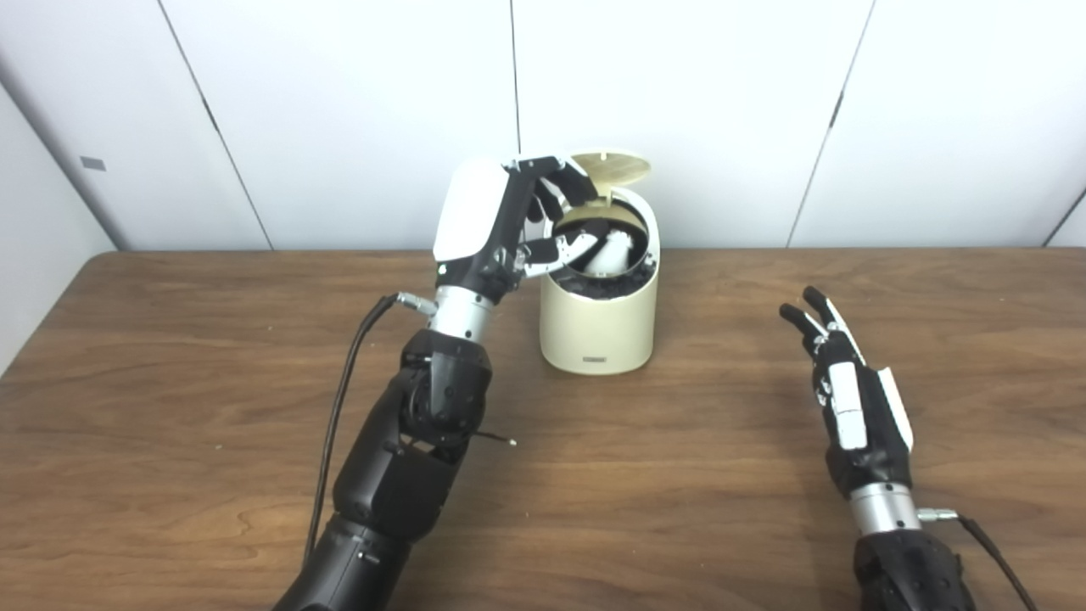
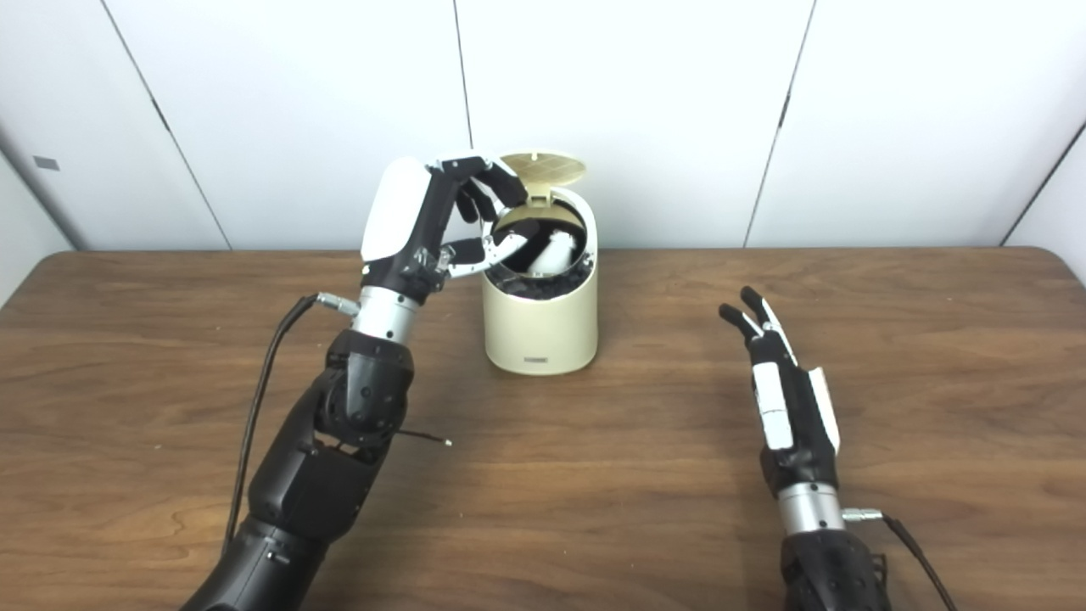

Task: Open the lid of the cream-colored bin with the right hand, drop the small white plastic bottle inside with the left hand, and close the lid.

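I see the small white plastic bottle tilted inside the cream-colored bin, whose lid stands raised at the back. My left hand hovers at the rim, fingers curled and seemingly holding nothing. My right hand hovers well apart above the wooden table, fingers extended and empty.

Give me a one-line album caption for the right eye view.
Left hand over the open cream bin, white bottle inside; right hand waits.
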You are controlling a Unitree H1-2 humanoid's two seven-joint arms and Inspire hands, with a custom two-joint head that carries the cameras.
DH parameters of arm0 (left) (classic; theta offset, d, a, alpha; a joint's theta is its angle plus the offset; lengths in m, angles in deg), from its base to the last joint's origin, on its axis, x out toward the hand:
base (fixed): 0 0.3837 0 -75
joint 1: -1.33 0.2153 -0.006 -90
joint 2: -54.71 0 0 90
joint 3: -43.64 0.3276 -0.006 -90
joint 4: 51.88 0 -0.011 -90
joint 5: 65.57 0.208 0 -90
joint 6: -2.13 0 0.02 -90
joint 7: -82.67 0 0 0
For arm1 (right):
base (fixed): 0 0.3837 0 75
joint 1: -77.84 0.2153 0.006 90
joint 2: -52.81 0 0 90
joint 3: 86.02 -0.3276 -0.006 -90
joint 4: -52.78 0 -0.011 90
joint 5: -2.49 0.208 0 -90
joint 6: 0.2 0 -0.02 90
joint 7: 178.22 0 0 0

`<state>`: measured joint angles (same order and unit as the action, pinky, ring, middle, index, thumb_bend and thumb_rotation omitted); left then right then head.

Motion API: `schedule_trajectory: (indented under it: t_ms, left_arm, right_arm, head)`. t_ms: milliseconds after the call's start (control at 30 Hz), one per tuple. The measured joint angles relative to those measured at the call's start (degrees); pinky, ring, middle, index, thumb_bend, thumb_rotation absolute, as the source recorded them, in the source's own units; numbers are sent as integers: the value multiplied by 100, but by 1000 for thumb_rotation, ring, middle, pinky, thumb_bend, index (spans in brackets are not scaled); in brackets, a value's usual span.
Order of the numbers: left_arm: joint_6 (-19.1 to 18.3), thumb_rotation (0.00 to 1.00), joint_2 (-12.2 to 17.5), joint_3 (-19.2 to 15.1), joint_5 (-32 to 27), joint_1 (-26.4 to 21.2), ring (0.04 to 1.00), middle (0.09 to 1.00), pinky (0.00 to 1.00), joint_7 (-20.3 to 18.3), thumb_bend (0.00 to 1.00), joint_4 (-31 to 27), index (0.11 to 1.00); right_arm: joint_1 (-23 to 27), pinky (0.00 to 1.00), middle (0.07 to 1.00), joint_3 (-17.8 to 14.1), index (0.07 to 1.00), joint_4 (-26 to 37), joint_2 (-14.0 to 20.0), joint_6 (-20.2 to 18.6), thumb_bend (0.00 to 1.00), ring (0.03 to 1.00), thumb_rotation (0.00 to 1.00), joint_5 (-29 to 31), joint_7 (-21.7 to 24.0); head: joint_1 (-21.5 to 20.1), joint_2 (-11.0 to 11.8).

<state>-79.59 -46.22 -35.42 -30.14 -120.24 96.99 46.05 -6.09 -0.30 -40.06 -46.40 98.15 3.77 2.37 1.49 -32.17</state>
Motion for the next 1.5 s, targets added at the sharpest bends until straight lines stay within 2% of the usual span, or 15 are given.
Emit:
schedule_trajectory:
  t_ms: [100, 200, 300, 400, 433, 500, 533, 667, 733, 833, 900, 1100, 1200, 1400, 1500]
  left_arm:
    - [17, 0, 0, -163, -76, 73, 414, 526, 373, 82, 501, -140, 470]
    - [-101, 0, -2, -339, -207, 224, 393, 512, 321, 52, 502, -506, 479]
    - [-757, 0, -79, -649, -481, 413, 395, 496, 301, -183, 502, -973, 505]
    - [-1427, 0, -181, -1049, -1237, 655, 454, 475, 371, -598, 511, -1288, 518]
    - [-1616, 48, -197, -1150, -1487, 745, 500, 546, 436, -707, 505, -1306, 506]
    - [-1883, 75, -207, -1290, -1874, 976, 537, 594, 493, -870, 500, -1350, 499]
    - [-1917, 316, -214, -1352, -2056, 1090, 596, 651, 549, -940, 503, -1365, 631]
    - [-1922, 699, -196, -1449, -2632, 1496, 731, 789, 646, -1197, 455, -1371, 827]
    - [-1930, 864, -127, -1390, -2725, 1623, 817, 876, 757, -1310, 449, -1374, 919]
    - [-2032, 941, -100, -1379, -2868, 1767, 879, 930, 831, -1441, 447, -1376, 970]
    - [-2038, 975, -140, -1407, -3024, 1876, 921, 963, 883, -1457, 455, -1371, 994]
    - [-1987, 1000, -261, -1264, -3142, 2285, 991, 999, 987, -1467, 477, -1202, 1000]
    - [-1666, 1000, -206, -1177, -3080, 2414, 999, 1000, 999, -1463, 500, -1138, 1000]
    - [-1133, 1000, -242, -1182, -3078, 2609, 1000, 1000, 1000, -1359, 525, -981, 1000]
    - [-892, 1000, -310, -1181, -3078, 2709, 1000, 1000, 1000, -1257, 513, -920, 1000]
  right_arm:
    - [0, 1000, 873, 1, 925, -8, -1, 1, 661, 956, 969, 3, -1]
    - [-2, 1000, 877, 0, 923, 0, -1, 0, 668, 956, 975, 19, 0]
    - [-13, 1000, 888, -3, 928, 44, 0, -4, 668, 959, 991, 35, -1]
    - [-24, 1000, 902, -43, 931, 78, 4, -9, 677, 961, 960, 177, 23]
    - [-29, 1000, 909, -60, 929, 94, 9, -25, 678, 961, 953, 241, 45]
    - [-46, 1000, 913, -70, 925, 131, 16, -110, 678, 961, 952, 327, 60]
    - [-53, 1000, 913, -69, 916, 155, 22, -158, 691, 959, 947, 334, 60]
    - [-55, 1000, 921, -40, 908, 223, 51, -367, 705, 959, 946, 318, 64]
    - [-24, 997, 916, -12, 903, 274, 89, -516, 704, 952, 954, 244, 62]
    - [113, 986, 913, 29, 900, 478, 156, -793, 699, 950, 978, 111, 55]
    - [267, 990, 913, 75, 896, 651, 190, -1013, 708, 954, 988, -79, 46]
    - [874, 992, 930, 221, 903, 719, 364, -1265, 687, 963, 997, -347, 127]
    - [1056, 995, 946, 326, 911, 797, 480, -1417, 658, 976, 1000, -479, 213]
    - [1608, 982, 937, 509, 873, 1130, 593, -2173, 663, 971, 1000, -857, 339]
    - [1907, 943, 929, 720, 859, 1149, 738, -2277, 648, 955, 1000, -1178, 437]
  head:
    - [0, 0]
    - [-35, -9]
    - [-35, -9]
    - [-88, 0]
    - [-105, 0]
    - [-114, -9]
    - [-123, -9]
    - [-141, -9]
    - [-219, 0]
    - [-281, 0]
    - [-334, 0]
    - [-360, -26]
    - [-369, -26]
    - [-396, -53]
    - [-413, -44]
